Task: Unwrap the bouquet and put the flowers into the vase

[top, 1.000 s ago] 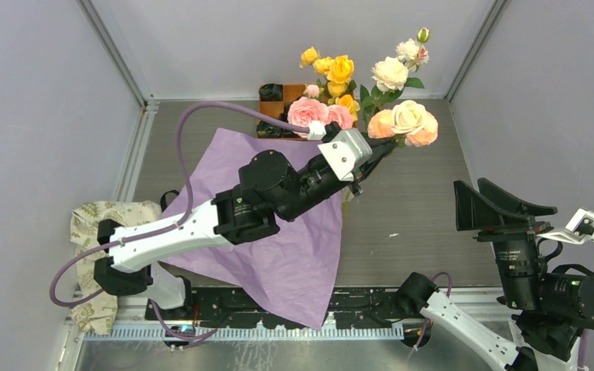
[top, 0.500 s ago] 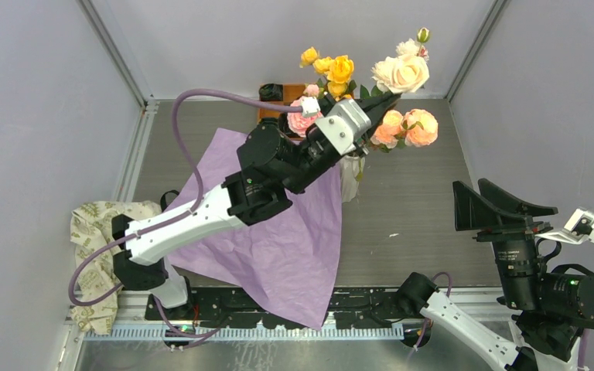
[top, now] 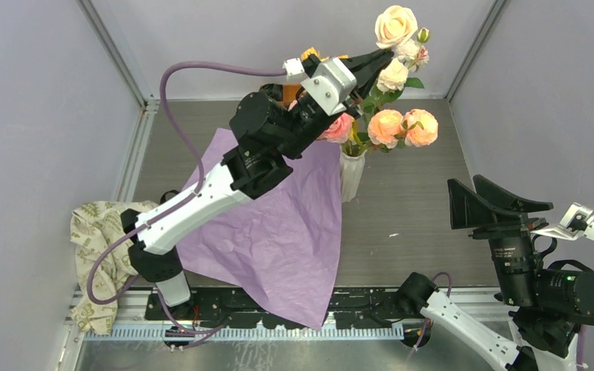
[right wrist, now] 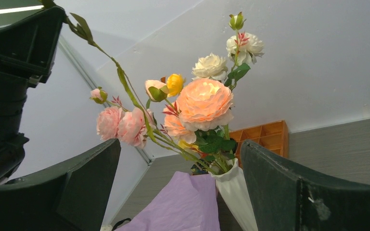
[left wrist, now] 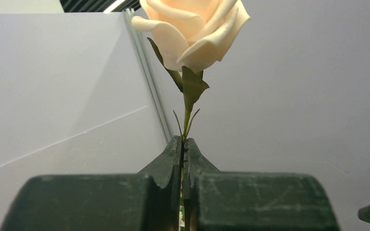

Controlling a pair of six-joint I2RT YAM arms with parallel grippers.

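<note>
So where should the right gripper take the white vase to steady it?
Probably the vase by its body below the rim, from the right side: flowers fill the mouth, the purple paper lies on its left, and the open right gripper faces it.

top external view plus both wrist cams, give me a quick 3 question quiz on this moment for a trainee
1. True or false: the left gripper is shut on the stem of a cream rose.
2. Where is the purple paper?
A) spread open on the table, beside the vase
B) rolled as a cone around the stems
C) folded inside the orange tray
3. Fill in: the right gripper is ___ and holds nothing.

Key: 1 true; 2 A; 3 open
</note>
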